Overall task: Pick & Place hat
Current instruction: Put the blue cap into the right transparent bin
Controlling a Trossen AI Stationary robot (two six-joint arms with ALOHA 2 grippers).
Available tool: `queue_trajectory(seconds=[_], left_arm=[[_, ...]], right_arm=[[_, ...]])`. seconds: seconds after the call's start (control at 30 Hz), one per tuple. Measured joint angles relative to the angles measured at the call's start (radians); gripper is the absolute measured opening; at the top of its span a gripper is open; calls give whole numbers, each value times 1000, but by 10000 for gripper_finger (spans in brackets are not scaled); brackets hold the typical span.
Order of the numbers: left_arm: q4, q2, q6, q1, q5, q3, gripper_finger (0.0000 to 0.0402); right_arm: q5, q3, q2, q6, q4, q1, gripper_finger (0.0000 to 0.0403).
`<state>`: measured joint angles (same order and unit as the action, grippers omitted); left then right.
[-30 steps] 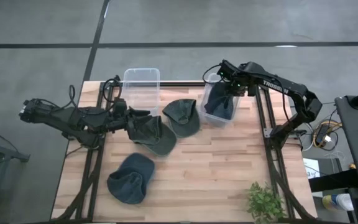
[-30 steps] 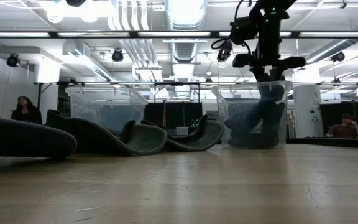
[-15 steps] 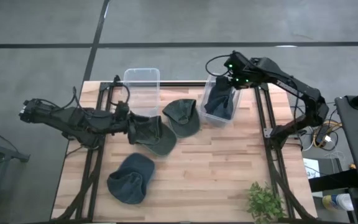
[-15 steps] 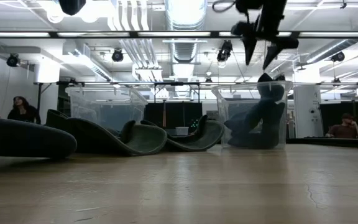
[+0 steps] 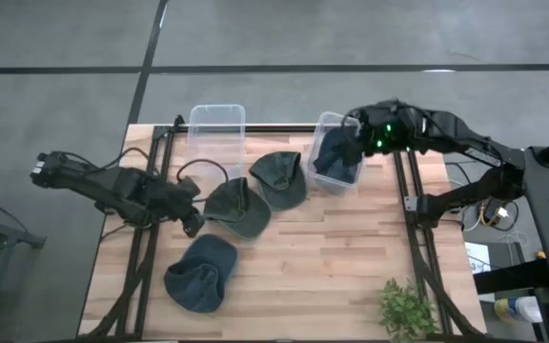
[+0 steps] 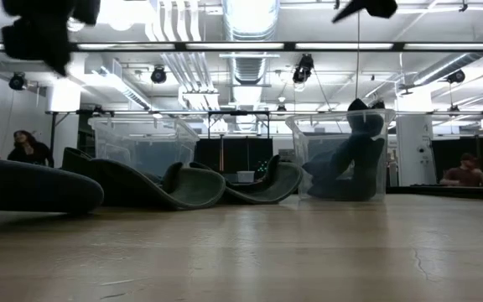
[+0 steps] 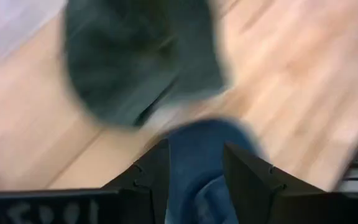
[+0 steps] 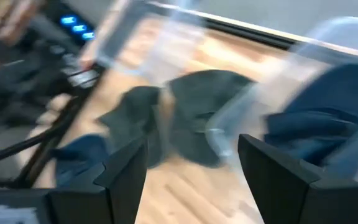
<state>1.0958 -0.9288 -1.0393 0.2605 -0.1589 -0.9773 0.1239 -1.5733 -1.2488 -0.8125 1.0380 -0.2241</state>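
A dark blue hat (image 5: 336, 157) lies crumpled in the clear bin (image 5: 324, 124) at the far right, its top above the rim (image 6: 357, 107). My right gripper (image 5: 355, 143) hangs open above that bin, holding nothing (image 8: 191, 143). Two green hats (image 5: 238, 208) (image 5: 279, 178) rest on the table mid-way, and another blue hat (image 5: 201, 273) lies near the front. My left gripper (image 5: 192, 219) is open, raised just left of the nearer green hat; through its fingers (image 7: 194, 149) the blue hat (image 7: 197, 155) shows below.
An empty clear bin (image 5: 217, 133) stands at the far edge, left of centre. A small plant (image 5: 406, 310) sits at the near right corner. Bare wood lies between the hats and the right edge. People sit in the room behind (image 6: 30, 147).
My right gripper has opened, let go of the blue hat in the bin and risen clear above it; the hat stays in the bin. My left gripper has drawn back from the green hat toward the table's near left and come down.
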Motion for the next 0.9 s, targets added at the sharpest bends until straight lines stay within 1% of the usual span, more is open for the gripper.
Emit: queue_trajectory(seconds=[0.07, 0.2, 0.37, 0.63, 0.73, 0.9], left_arm=[[40, -7, -62, -3, 52, 27, 138], [7, -25, -143, -4, 188, 99, 138], [-23, -44, -177, -4, 238, 204, 138], [-241, -41, -248, -4, 402, 355, 138], [-273, -41, -274, -4, 413, 374, 138], [-275, -42, -273, -4, 390, 419, 138]], right_arm=[[21, 1, -3, 1, -33, 60, 240], [41, -2, -16, 9, -83, 140, 237], [63, -1, -49, 12, -132, 195, 239], [59, -1, -99, 53, -254, 222, 234], [58, -3, -109, 55, -270, 222, 233], [58, -3, -113, 56, -278, 222, 233]])
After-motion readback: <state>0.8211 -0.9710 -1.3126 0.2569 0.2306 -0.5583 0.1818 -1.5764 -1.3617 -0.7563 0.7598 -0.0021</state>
